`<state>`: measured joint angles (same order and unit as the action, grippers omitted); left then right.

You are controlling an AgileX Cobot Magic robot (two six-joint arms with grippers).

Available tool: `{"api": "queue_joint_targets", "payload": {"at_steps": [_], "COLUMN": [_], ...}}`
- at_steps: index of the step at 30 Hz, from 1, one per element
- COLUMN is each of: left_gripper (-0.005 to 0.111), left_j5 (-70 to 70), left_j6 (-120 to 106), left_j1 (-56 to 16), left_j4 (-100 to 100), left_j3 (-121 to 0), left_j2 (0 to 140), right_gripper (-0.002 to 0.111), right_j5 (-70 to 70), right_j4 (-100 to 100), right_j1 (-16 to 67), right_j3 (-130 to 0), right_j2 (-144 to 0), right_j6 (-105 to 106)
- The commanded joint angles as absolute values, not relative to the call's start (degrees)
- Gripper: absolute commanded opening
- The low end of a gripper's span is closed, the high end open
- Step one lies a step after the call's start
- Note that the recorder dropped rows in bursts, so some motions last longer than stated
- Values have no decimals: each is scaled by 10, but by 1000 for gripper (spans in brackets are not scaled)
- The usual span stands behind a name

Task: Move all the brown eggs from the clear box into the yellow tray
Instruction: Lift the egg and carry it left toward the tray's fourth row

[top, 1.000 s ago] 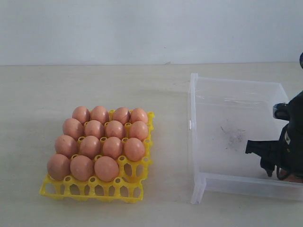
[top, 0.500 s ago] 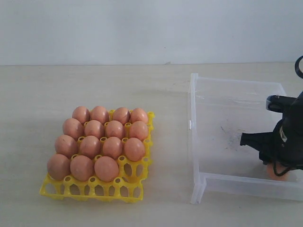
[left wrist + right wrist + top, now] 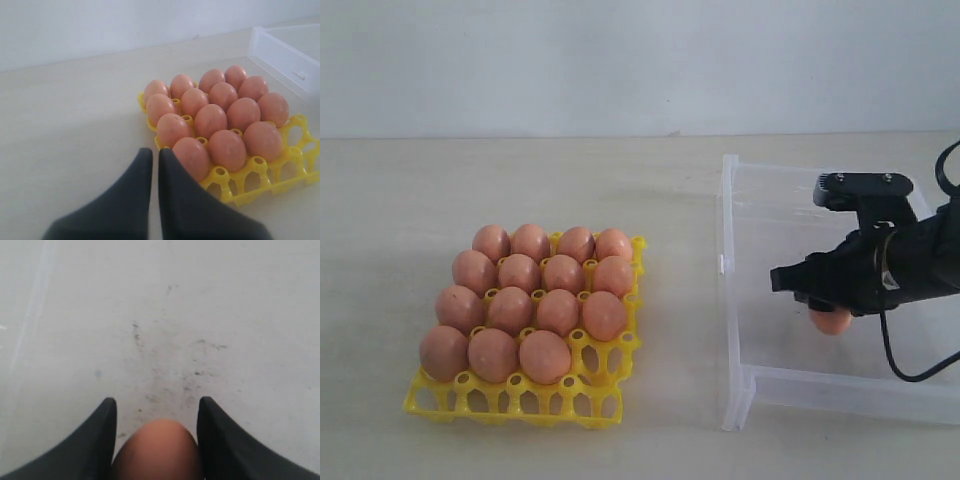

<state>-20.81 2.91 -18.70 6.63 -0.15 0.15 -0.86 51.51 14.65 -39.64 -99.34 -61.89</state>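
Observation:
Several brown eggs [image 3: 557, 311] fill the yellow tray [image 3: 510, 402] at the left of the exterior view; the cup at its front right corner holds none. My right gripper [image 3: 825, 312] hangs inside the clear box [image 3: 735, 385], shut on one brown egg [image 3: 831, 322], lifted off the box floor. In the right wrist view that egg [image 3: 157, 450] sits between the two black fingers [image 3: 97, 437]. My left gripper [image 3: 152, 154] is shut, empty, well above the table, away from the tray and eggs.
The clear box floor [image 3: 175, 355] shows dark scuff marks and no other egg. The box wall [image 3: 728, 260] stands between the tray and my right gripper. A cable [image 3: 900, 365] loops below the right arm. Pale tabletop surrounds tray and box.
My right gripper closed on the egg at the box's front right, then rose and moved left toward the box middle with it. The tray and left gripper stay as they were.

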Motion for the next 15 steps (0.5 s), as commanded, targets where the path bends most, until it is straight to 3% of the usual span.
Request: {"api": "queue_joint_targets", "payload": {"at_steps": [1, 7, 9, 13, 15], "left_gripper": [4, 4, 4, 4, 4], "left_j5": [-206, -206, -206, -206, -206], "left_j6": [34, 34, 34, 34, 34], "left_j1": [-192, -192, -192, -192, -192], "left_j4": [67, 67, 67, 67, 67], "left_j3": [0, 0, 0, 0, 0], "left_j2": [0, 0, 0, 0, 0], "right_gripper": [0, 0, 0, 0, 0], "right_j5": [-96, -201, -369, -676, -700], "right_j4": [503, 75, -98, -71, -5], "right_j1": [143, 143, 150, 153, 153], "right_j3": [-394, -373, -309, -202, -185], "right_j2": [-994, -994, -994, -1007, -1017], "right_j6": [-515, -118, 59, 0, -33]}}
